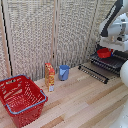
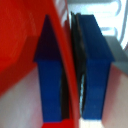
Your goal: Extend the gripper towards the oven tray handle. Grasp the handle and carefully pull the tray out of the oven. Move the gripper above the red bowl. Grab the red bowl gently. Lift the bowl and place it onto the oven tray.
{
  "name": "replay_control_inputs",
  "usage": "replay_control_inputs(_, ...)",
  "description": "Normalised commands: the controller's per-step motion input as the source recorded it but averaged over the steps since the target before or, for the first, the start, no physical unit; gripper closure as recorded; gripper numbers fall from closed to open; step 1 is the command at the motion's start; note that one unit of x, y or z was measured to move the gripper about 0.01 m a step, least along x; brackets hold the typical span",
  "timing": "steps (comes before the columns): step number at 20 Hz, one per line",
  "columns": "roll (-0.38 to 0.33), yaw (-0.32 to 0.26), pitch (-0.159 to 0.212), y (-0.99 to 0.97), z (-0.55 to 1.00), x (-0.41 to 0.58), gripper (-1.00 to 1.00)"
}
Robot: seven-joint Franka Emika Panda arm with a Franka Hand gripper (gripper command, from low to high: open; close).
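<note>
At the exterior view's right, my gripper (image 1: 105, 46) hangs from the white arm and holds the small red bowl (image 1: 104, 52). The bowl sits just over the dark barred tray (image 1: 113, 62), which sticks out of the oven; I cannot tell whether it touches the bars. The arm hides most of the oven's body. A long dark bar (image 1: 93, 73) lies low in front of the tray. In the wrist view my gripper (image 2: 68, 55) is shut, and its blue fingers (image 2: 50, 75) pinch the red bowl's rim (image 2: 20, 45) between them.
A large red mesh basket (image 1: 20, 98) stands at the front of the exterior view's left. A yellow-orange carton (image 1: 49, 76) and a blue cup (image 1: 64, 72) stand mid-table. A woven screen (image 1: 45, 30) closes off the back. The table top is light wood.
</note>
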Motion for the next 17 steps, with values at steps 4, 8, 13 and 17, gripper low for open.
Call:
replay_control_inputs(4,-0.041,-0.009,0.0,-0.01,0.13,-0.004,-1.0)
replay_control_inputs(8,-0.025,-0.029,0.0,-0.06,0.11,0.004,-1.0)
replay_control_inputs(13,0.006,-0.007,0.023,-0.11,0.37,0.0,-1.0)
replay_control_inputs(17,0.011,-0.083,0.051,-0.03,0.68,-0.006,-1.0)
